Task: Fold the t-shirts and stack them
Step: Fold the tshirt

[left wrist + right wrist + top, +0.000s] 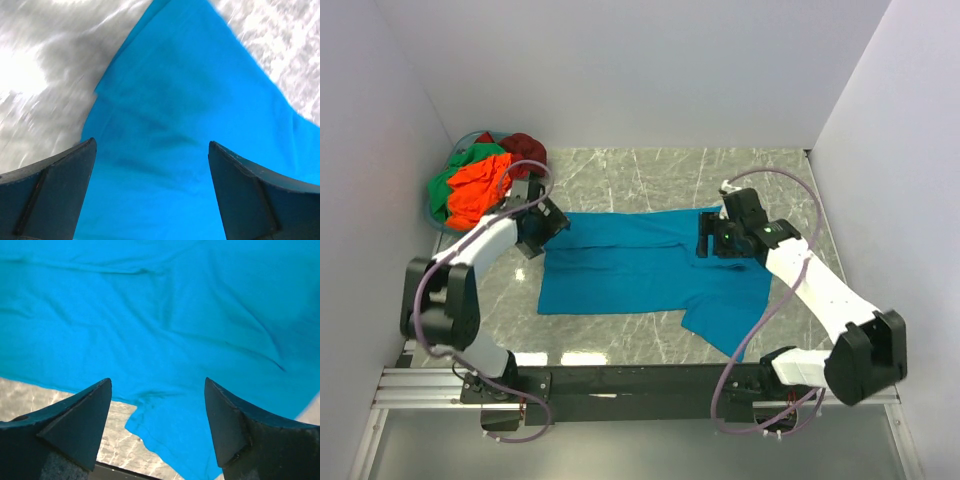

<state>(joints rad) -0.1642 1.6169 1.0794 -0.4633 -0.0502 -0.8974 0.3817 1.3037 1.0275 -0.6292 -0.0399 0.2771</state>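
Far left of the teal-blue t-shirt [640,272], and beyond its far left corner, a round basket [432,215] stands against the side wall. It holds a heap of crumpled tees: an orange t-shirt [478,190] nearest the teal-blue one, a green t-shirt [470,158] behind it, and a dark red t-shirt [528,148] at the back.

The left gripper [555,222] is over the teal-blue shirt's far left corner. In its wrist view its jaws stand wide apart, and the left gripper [152,144] shows blue cloth filling the gap below them, with one dark finger [55,195] over the cloth's edge, where the marble begins. Nothing is pinched between them; whether the tips touch the cloth I cannot tell.

The teal-blue t-shirt itself lies spread flat on the grey marble table [650,170], lengthwise from left to right, lightly wrinkled, with one flap reaching toward the arm bases at its right end.

The right gripper [705,235] is over the shirt's right part. From its wrist, the right gripper [157,382] is also spread wide and holds nothing. The teal-blue t-shirt [165,315] fills most of that view, and a hem corner with bare marble beside it shows between the two fingers [80,425].
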